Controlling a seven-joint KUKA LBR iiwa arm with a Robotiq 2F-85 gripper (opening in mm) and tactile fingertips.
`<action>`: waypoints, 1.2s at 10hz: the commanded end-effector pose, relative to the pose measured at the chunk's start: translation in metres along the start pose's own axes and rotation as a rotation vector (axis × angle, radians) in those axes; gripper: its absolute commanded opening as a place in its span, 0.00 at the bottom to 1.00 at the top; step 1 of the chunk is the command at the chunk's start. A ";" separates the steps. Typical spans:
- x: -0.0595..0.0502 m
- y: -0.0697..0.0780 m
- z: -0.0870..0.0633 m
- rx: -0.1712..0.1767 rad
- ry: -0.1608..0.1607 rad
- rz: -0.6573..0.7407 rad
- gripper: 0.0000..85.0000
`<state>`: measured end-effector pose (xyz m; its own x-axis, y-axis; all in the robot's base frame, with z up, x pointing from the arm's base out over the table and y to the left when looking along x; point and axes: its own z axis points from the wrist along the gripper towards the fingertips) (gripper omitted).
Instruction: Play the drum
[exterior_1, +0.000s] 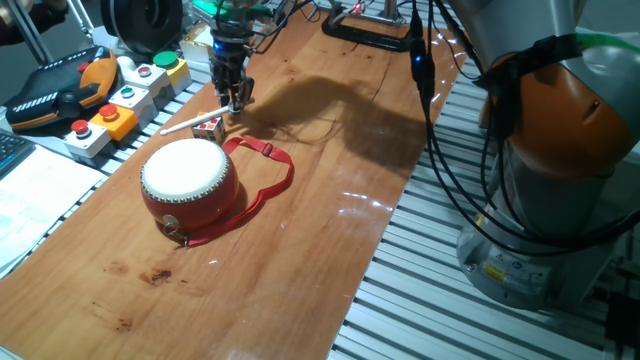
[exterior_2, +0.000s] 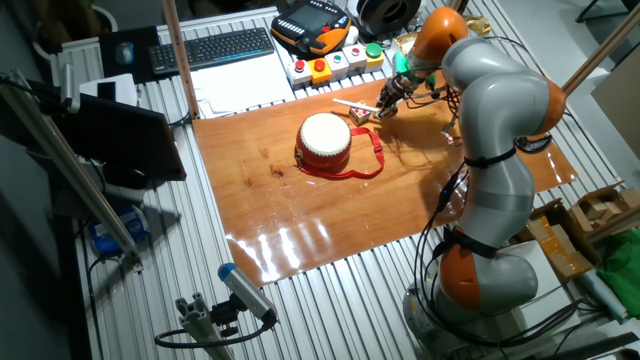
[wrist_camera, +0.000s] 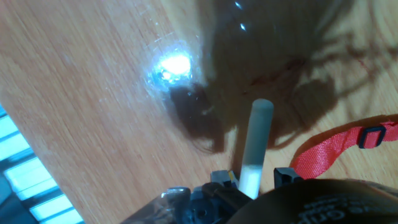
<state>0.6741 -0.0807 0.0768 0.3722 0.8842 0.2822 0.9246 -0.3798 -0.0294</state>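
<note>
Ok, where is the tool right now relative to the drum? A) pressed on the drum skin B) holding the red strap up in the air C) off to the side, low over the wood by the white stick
C: the tool sits beside the drum, low over the board at the white stick; the strap lies flat.

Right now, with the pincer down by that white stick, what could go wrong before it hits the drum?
1. The pincer sits at one end of the thin white drumstick, so the stick could tip or slip when lifted.
2. The small red-and-white block lies right beside the stick and may get knocked.
3. The red fabric strap loops out from the round red drum with the cream skin; a low swing might snag it.
</note>
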 end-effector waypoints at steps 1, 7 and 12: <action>0.000 0.001 0.001 0.000 0.000 0.001 0.50; 0.000 0.001 0.003 0.006 0.011 0.007 0.40; 0.000 0.001 0.002 0.006 0.014 0.001 0.01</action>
<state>0.6747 -0.0801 0.0753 0.3719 0.8801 0.2953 0.9249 -0.3785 -0.0368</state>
